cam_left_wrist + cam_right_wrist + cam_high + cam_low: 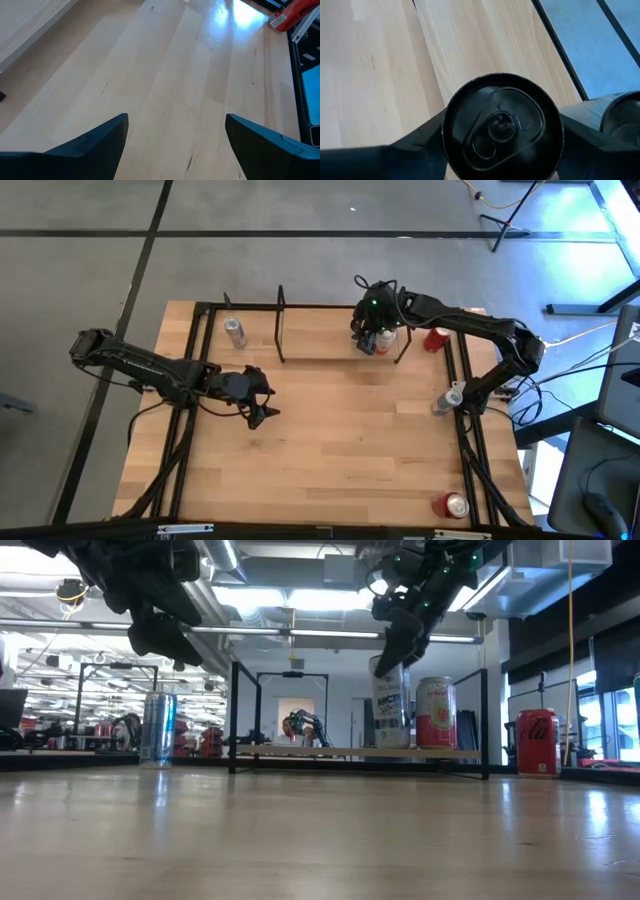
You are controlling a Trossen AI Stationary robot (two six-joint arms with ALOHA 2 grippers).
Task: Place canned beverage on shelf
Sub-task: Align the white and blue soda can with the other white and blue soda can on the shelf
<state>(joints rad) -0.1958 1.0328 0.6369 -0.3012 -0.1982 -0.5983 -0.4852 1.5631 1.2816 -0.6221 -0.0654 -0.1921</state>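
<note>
High view: the right gripper (373,332) reaches over the right end of the shelf (320,360), directly above a dark-topped can (370,342).
Can position: the dark-topped can (390,702) stands upright on the shelf's wood plank (300,752), just beside a red-and-white can (435,713) at the same end.
Right gripper state: its fingers (420,137) flank the can's black lid (502,125) on both sides; whether they press the can or have let go, I cannot tell.
Left gripper: it hangs over the bare tabletop (330,440) left of centre, fingers (95,145) spread wide, holding nothing (262,402).
Other cans: a silver can (234,332) stands left of the shelf near the table's far edge; a red can (437,338) stands just right of the shelf; another silver can (447,400) is at the right rail; a red can standing upright is at the near right corner.
</note>
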